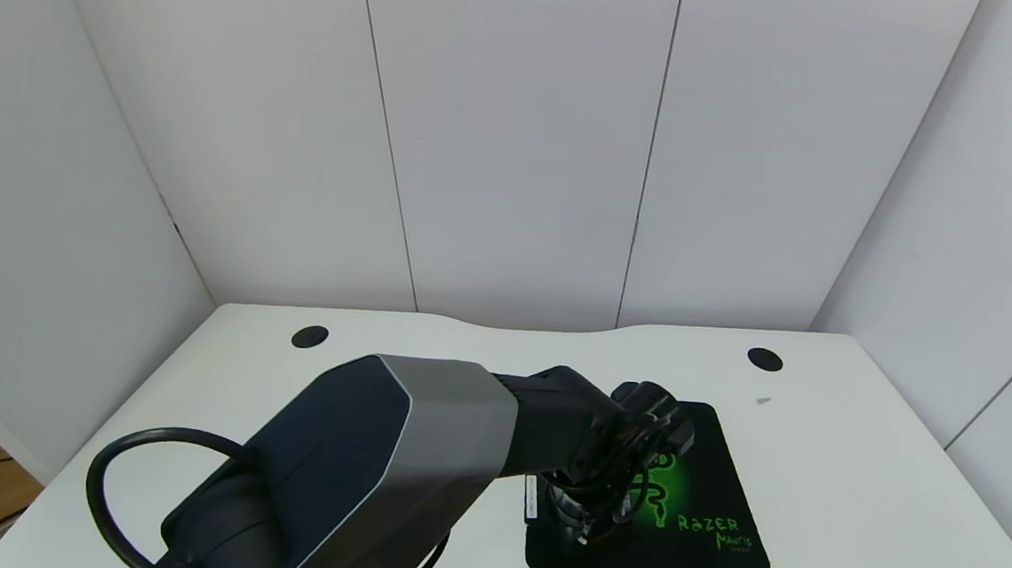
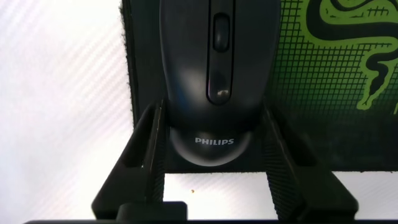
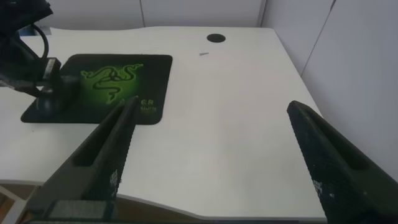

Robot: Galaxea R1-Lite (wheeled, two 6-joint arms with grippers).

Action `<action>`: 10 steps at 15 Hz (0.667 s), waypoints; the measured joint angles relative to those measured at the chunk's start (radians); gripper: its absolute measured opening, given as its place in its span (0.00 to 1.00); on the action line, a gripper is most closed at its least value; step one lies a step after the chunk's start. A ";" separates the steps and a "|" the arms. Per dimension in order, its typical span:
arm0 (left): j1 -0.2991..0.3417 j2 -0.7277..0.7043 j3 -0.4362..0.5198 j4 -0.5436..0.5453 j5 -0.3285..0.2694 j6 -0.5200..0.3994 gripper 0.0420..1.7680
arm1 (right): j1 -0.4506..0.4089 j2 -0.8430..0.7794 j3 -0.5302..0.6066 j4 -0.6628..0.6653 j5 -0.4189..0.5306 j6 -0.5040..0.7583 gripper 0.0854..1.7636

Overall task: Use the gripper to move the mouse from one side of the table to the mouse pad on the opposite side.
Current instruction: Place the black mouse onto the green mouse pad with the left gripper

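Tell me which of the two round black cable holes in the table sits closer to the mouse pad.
The right cable hole, at the table's back edge just beyond the mouse pad's far corner. The left cable hole lies well off, across the left arm.

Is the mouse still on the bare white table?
No, the mouse lies on the black mouse pad, near its edge, with the left gripper fingers on either side of it.

Your head camera is looking down from above; both wrist cameras are sharing the mouse pad (image 1: 696,502) (image 2: 323,81) (image 3: 106,84), left close, right far.
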 joint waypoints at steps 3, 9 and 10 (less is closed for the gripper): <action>0.000 0.000 0.000 0.000 0.000 0.001 0.68 | 0.000 0.000 0.000 0.000 0.000 0.000 0.97; 0.000 -0.007 0.000 0.000 0.001 0.003 0.84 | 0.000 0.000 0.000 0.000 0.000 0.000 0.97; 0.000 -0.009 0.000 0.001 0.002 0.003 0.85 | 0.000 0.000 0.000 0.000 0.000 0.000 0.97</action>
